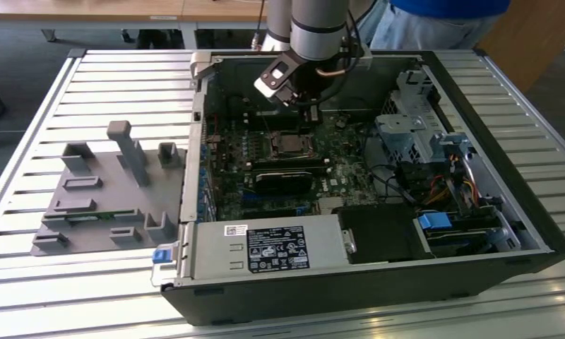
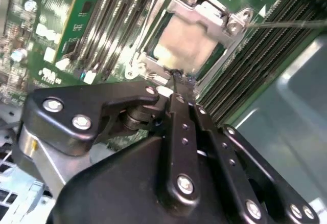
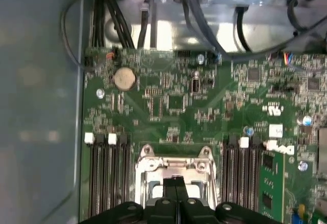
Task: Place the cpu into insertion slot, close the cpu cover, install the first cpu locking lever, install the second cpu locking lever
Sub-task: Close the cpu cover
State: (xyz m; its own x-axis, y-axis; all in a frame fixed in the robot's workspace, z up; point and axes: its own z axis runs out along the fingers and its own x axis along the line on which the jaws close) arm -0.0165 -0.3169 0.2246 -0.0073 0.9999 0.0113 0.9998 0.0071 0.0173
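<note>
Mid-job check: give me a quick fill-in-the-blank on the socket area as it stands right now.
1. The end effector is ___.
2. The cpu sits ___ the slot.
3. Memory slots flank it on ___ sides.
4. The board is coloured ___.
Missing words: shut; inside; both; green.

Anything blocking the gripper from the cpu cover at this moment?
Nothing visible does. The gripper, jaws together, hangs right at the edge of the cpu cover, which lies over the cpu.
</note>
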